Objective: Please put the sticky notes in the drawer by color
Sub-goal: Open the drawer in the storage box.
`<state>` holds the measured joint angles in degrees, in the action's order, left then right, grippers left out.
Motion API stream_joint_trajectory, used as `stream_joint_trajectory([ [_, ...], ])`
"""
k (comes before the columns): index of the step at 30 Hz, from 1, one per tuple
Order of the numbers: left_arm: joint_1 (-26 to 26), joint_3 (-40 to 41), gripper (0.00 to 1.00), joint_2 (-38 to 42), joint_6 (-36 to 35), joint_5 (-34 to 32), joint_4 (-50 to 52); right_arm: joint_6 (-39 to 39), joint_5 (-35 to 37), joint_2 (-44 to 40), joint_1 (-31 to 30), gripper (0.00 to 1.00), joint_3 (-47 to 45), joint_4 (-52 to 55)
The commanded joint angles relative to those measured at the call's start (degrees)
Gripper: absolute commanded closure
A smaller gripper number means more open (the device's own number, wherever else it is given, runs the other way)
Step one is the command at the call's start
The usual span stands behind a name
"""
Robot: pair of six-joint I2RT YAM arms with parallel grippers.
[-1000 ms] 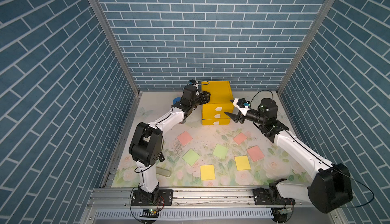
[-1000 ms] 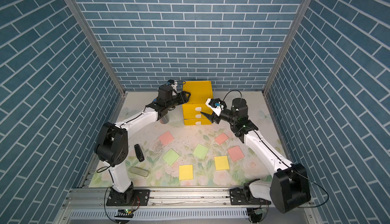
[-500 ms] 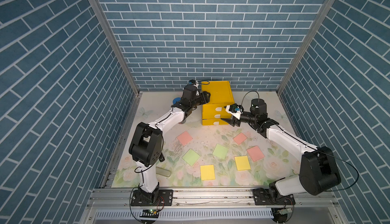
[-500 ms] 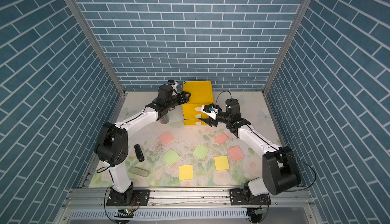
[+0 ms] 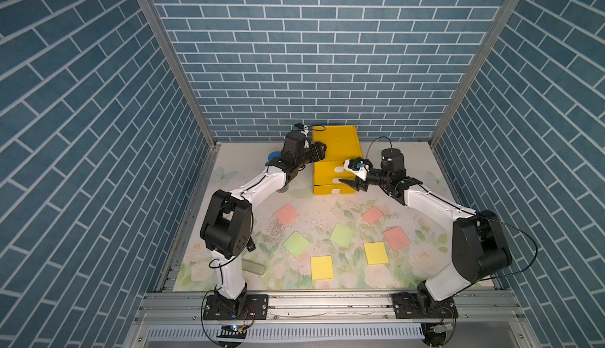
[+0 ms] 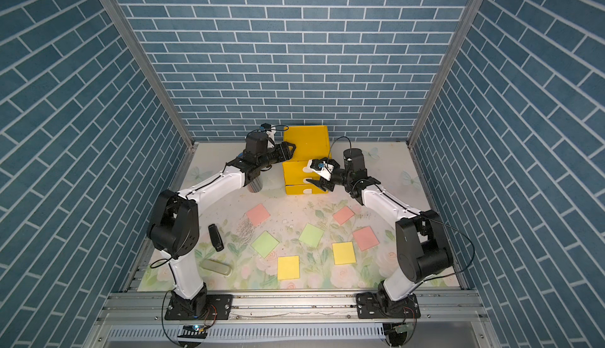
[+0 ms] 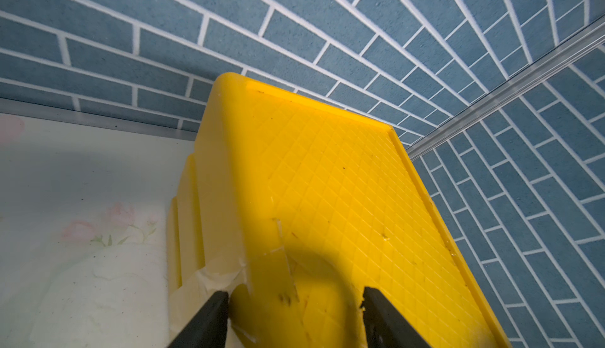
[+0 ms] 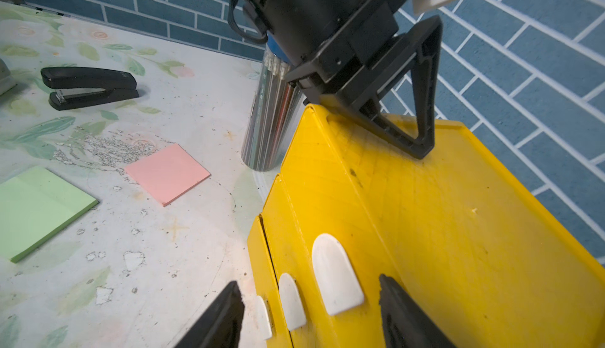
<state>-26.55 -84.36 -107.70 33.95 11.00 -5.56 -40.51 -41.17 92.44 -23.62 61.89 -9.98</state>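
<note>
Seven thin square paper sticky notes (image 5: 341, 234), three salmon pink, two light green, two yellow, lie flat and apart on the floral mat (image 5: 330, 204), in front of the bright yellow plastic three-drawer cabinet (image 5: 337, 140) by the back wall. The left gripper (image 7: 294, 313) rests on the cabinet's top corner, jaws spread; the right gripper (image 8: 311, 313) is at its front, jaws spread either side of the white half-oval handles (image 8: 337, 274).

The floral-printed worktop (image 5: 327, 212) carries a yellow plastic three-drawer cabinet (image 5: 337, 143) at its back. Seven flat paper sticky notes (image 5: 341, 234) and a black stapler (image 6: 216, 237) lie nearer the front.
</note>
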Motion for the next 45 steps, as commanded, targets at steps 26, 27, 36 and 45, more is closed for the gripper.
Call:
stream_joint_trajectory([
  [26, 0.05, -2.48, 0.35, -3.22, -1.74, 1.41, 2.71, -4.28, 3.83, 6.08, -2.54, 0.42, 14.2, 30.84],
  [27, 0.11, -2.48, 0.35, -3.3, -1.74, 1.38, 2.75, -3.74, 3.88, 5.37, -2.95, 0.41, 13.34, 30.78],
  [36, 0.42, -2.7, 0.36, -3.27, -1.84, 1.2, 3.55, 0.04, 3.62, -3.42, -5.87, 0.41, 4.74, 28.46],
  [45, 0.49, -3.24, 0.36, -3.1, -1.83, 1.28, 3.97, 5.28, 5.09, -8.33, -9.49, 0.42, -0.84, 26.62],
])
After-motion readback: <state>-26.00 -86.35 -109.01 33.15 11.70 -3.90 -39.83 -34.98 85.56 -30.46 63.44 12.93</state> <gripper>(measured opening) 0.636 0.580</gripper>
